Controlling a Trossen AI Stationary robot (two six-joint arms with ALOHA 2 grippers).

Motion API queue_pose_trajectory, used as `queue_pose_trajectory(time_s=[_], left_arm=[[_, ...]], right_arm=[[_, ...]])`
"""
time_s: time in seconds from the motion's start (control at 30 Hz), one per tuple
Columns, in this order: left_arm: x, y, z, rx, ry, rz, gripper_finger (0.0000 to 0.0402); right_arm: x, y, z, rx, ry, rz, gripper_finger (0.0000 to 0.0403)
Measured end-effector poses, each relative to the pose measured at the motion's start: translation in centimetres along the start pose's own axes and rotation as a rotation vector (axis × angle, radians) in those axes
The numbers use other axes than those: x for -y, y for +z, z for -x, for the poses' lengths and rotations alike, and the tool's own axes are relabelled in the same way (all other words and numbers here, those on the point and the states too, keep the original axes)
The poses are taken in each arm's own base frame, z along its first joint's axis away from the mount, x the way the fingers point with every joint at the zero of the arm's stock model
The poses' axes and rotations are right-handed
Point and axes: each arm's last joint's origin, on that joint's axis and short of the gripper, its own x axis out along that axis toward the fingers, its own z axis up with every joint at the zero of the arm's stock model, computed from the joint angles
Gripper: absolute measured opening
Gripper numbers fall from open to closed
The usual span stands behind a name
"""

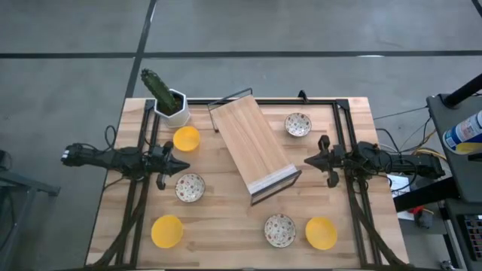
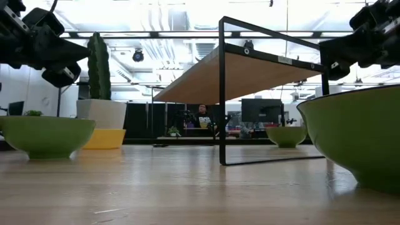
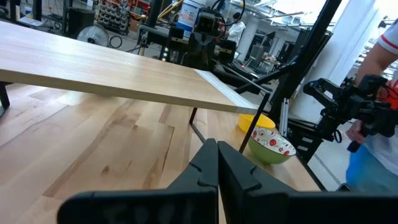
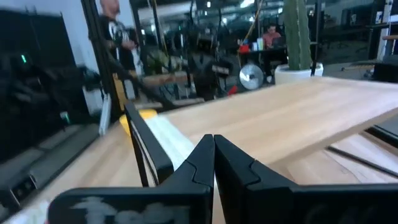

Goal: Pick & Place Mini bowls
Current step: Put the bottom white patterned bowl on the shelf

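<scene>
Six mini bowls sit on their bases on the table. The yellow ones are near the cactus pot point(image 1: 186, 138), at the near left point(image 1: 166, 231) and at the near right point(image 1: 321, 232). The speckled ones are at the far right point(image 1: 298, 124), left of centre point(image 1: 190, 187) and near centre point(image 1: 279, 229). My left gripper point(image 1: 183, 166) is shut above the table, just beyond the left speckled bowl. My right gripper point(image 1: 307, 159) is shut and hovers right of the wooden rack. In the left wrist view a speckled bowl point(image 3: 270, 144) and a yellow bowl point(image 3: 258, 120) lie ahead of the shut fingers point(image 3: 217, 152).
A wooden board on a black wire frame point(image 1: 252, 147) stands slanted in the table's middle, between the two grippers. A white pot with a cactus point(image 1: 172, 105) sits at the far left corner. Black arm rails run along both sides. A person point(image 3: 382, 56) stands beyond the table's right.
</scene>
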Motion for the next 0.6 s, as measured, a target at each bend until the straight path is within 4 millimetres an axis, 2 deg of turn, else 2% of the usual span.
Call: queue_pose_trajectory(time_s=[0.2, 0.37, 0.6], left_arm=[[0.00, -0.01, 0.00, -0.001, 0.000, 0.000, 0.0000], [0.00, -0.01, 0.00, -0.001, 0.000, 0.000, 0.0000], [0.00, -0.02, 0.00, -0.001, 0.000, 0.000, 0.0000]], right_arm=[[-0.18, 0.91, 0.05, 0.088, 0.037, -0.396, 0.0008], [0.14, 0.80, 0.01, 0.115, -0.053, -0.556, 0.0008], [0.33, 0.79, -0.03, 0.172, -0.072, -1.126, 0.0008]])
